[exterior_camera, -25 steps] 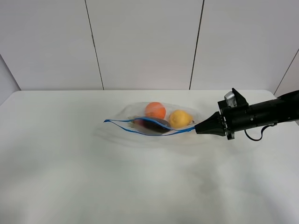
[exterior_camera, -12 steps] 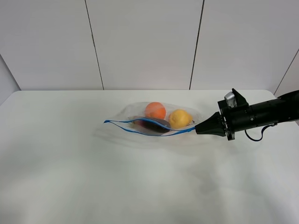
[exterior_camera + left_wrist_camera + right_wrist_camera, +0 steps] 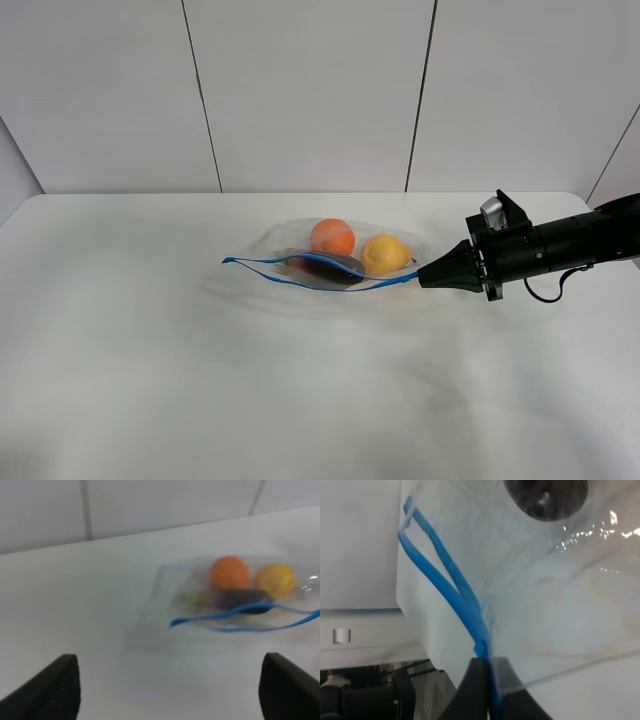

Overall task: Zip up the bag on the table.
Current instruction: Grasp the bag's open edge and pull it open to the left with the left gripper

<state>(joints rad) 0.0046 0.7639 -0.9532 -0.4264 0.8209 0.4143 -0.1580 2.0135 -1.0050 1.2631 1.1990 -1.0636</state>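
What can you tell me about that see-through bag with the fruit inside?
It is a clear, crinkly plastic bag lying on the white table, holding an orange, a yellow fruit and a dark eggplant. Its blue zip strip gapes open along the near edge. The right gripper is shut on one end of the strip; nothing else touches it.

Left end effector (image 3: pixel 170 687) wide, right end effector (image 3: pixel 423 277) pinched.

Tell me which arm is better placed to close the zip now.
Right. The right gripper is shut on the blue zip strip at one end of the bag; the left gripper hangs open, apart from it.
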